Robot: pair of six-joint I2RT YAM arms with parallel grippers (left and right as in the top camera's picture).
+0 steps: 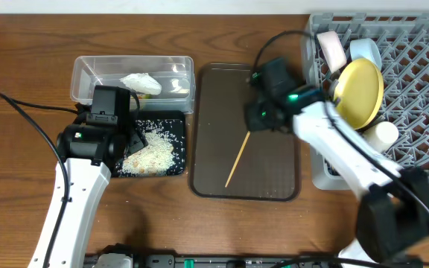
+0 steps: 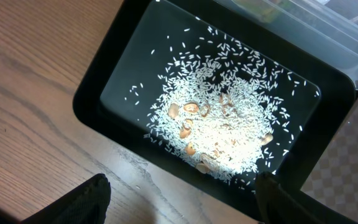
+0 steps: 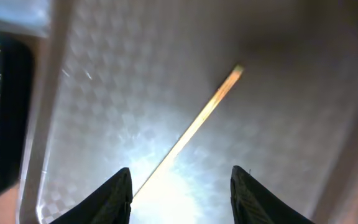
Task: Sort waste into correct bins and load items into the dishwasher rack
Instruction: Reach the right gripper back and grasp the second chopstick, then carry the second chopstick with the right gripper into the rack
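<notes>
— Step in hand?

— By the look of it, fetching the chopstick [image 1: 237, 160] for the dishwasher rack [image 1: 423, 97]. Lying slantwise on the brown tray [image 1: 274, 171], mid-surface, upper end toward the far edge. Only one seen; no sign of a second.

— And the right tool [image 1: 258, 123]?

— About half open, holding nothing. Hovering over the chopstick's upper end, going by the overhead view. Blurred from the wrist, yet fingers [image 3: 114, 199] plainly on either side of the stick's line, not closed on it.

— Left tool [image 2: 182, 190]?

— Gaping, also empty. Poised over the black tray-bin [image 2: 89, 106] toward the left edge of the surface, rice [image 2: 222, 124] heaped inside with some brownish bits among it. Just beyond, toward the far left corner, the clear tub [image 1: 84, 71] with the tissue [image 1: 140, 82] in it.

— So waste mostly sorted?

— Seemingly. No wrapper made out for certain. Already in the rack at the right edge: yellow plate [image 1: 360, 93] leaning on its rim, white cup [image 1: 382, 134] just beside it, a light-blue bowl [image 1: 365, 52] behind.

— Next move?

— Probably lowering to straddle the stick squarely, then closing. Thin and flat against the tray, so easy to skid or pinch off-centre; calls for fingertips right down at the tray face. After that, carrying across to the rack and choosing a spot without a gap to slip through.
</notes>
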